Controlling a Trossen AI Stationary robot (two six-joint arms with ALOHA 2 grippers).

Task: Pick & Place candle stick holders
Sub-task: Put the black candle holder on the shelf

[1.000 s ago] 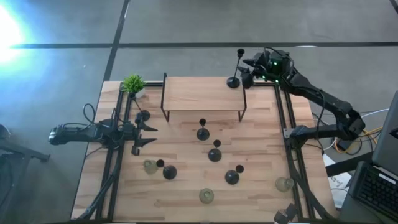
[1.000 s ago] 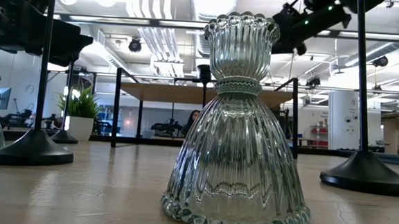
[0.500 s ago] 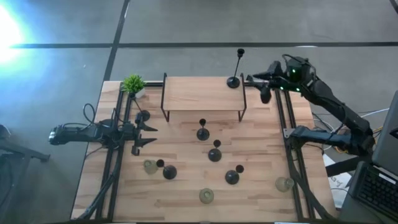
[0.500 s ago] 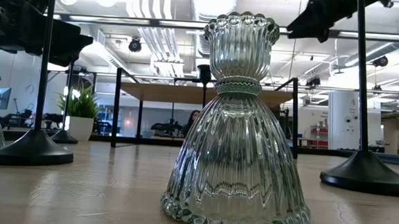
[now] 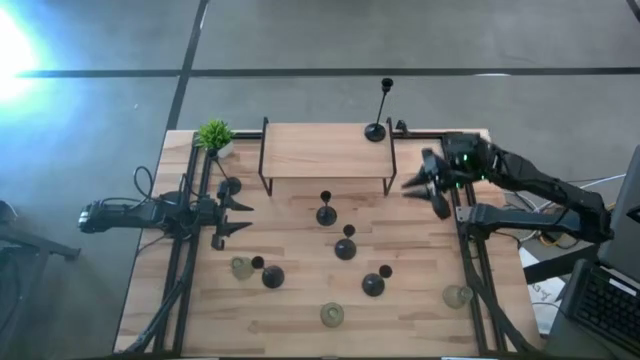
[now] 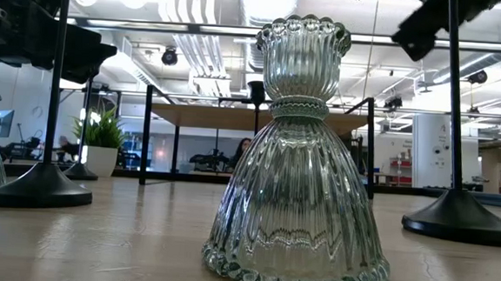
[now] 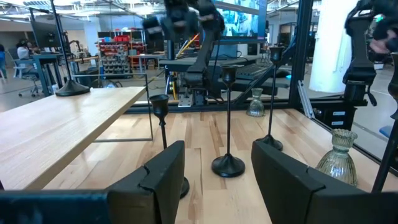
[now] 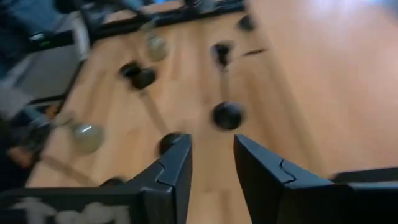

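Since a second ago the right gripper [image 5: 425, 185] has swung away from the tall holder [image 5: 378, 118] on the shelf's right end and now hangs empty, fingers apart, over the desk's right edge. That one holder looks placed. Still to go, I judge: four black holders [image 5: 344, 243] mid-desk, another [image 5: 229, 187] near the left edge, and three glass holders [image 5: 331, 315] toward the front edge. The left gripper [image 5: 232, 216] waits partly open at the left edge. The desk [image 5: 300, 290] is pale wood planking with a raised shelf [image 5: 320, 152] at the back and a potted plant [image 5: 214, 136] in the back left corner; beyond is an open workshop.
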